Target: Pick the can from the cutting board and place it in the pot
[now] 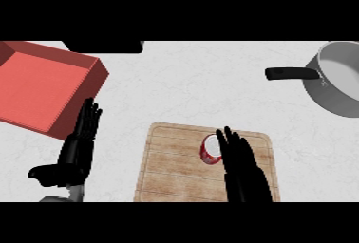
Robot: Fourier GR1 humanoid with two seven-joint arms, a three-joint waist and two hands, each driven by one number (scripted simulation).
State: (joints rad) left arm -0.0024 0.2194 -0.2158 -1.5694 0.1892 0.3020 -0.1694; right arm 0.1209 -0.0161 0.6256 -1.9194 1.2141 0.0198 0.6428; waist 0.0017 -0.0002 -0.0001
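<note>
Counter (189, 80) of pale speckled stone carries everything here. Far left sits a red open-topped box (42, 85), and a dark block (105, 46) shows at the top edge. Just right of the box, the left hand (79, 142) rests upright with fingers straight and relaxed, holding nothing.

At centre lies the light wooden cutting board (203, 163), and on its upper middle stands the red can with a white top (210, 150). The right hand (242, 163) is just beside the can on its right, fingers straight and together, not yet curled round it; whether they touch its side cannot be told.

Far right, well apart from the board, is the grey metal pot with a black handle (336, 80), partly cut off by the edge.

The risk, as I judge it: with fingers extended alongside, closing could nudge the can leftward or tip it before the thumb gets behind it. The carry to the pot is long, and its handle points toward the path.
</note>
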